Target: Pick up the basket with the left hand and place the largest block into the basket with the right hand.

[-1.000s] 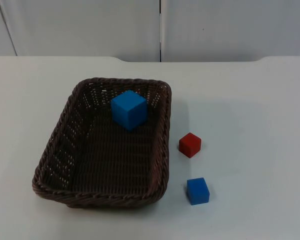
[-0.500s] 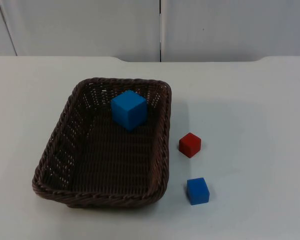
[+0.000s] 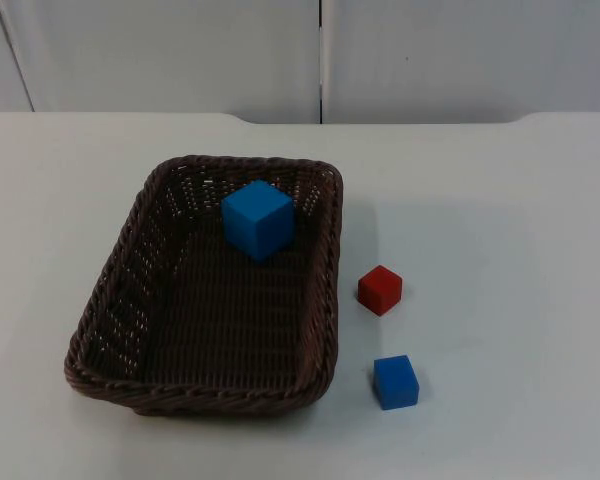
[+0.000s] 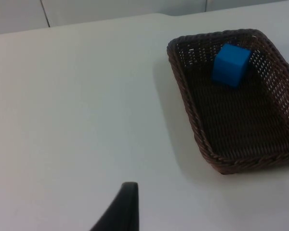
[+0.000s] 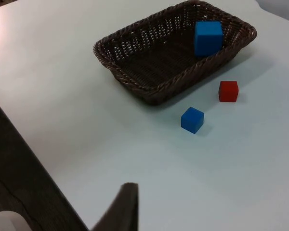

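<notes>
Inside the basket [image 3: 110,310], the large blue block [image 3: 258,219] seemingly hasn't moved.

baskets: 1 [image 3: 120,300] | blue blocks: 2 [image 3: 258,219] [image 3: 395,382] | red blocks: 1 [image 3: 380,290]

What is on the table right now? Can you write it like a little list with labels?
basket: brown woven basket resting on the white table, nothing holding it
big block: large blue block inside the basket, near its far end
small blocks: red block and small blue block on the table, beside the basket, apart from each other
left tool: one black fingertip above bare table, away from the basket
right tool: one black fingertip above the table, away from the blocks
job: biggest block already in the basket
</notes>
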{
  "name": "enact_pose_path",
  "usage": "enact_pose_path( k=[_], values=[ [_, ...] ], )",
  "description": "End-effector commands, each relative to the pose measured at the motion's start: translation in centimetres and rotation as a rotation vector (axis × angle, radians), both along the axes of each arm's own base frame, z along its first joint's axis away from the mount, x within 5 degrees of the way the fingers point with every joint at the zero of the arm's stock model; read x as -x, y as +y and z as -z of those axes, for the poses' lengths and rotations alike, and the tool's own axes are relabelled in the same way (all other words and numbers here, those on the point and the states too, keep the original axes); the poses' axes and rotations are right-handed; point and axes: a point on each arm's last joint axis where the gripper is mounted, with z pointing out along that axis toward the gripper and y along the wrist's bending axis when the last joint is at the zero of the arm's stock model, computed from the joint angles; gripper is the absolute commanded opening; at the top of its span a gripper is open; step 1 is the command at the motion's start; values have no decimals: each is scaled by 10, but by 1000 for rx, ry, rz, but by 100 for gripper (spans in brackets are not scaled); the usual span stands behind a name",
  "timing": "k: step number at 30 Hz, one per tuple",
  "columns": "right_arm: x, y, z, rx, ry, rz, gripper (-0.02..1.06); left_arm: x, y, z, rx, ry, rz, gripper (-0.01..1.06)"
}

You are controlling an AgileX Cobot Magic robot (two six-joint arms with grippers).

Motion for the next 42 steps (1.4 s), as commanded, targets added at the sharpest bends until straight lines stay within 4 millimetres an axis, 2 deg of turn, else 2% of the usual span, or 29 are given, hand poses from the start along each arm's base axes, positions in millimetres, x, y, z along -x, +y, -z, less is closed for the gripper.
enact_pose_path(
  k=[1, 29, 42],
  values=[
    [0, 0, 2, 9, -8, -5, 105, 0, 0, 2, 1, 2, -4, 105],
    [0, 1, 2, 3, -3, 13, 105, 0, 0, 2, 1, 2, -4, 105],
    [2, 2, 2, 3, -3, 265, 105, 0, 0, 2, 1, 2, -4, 105]
  ],
)
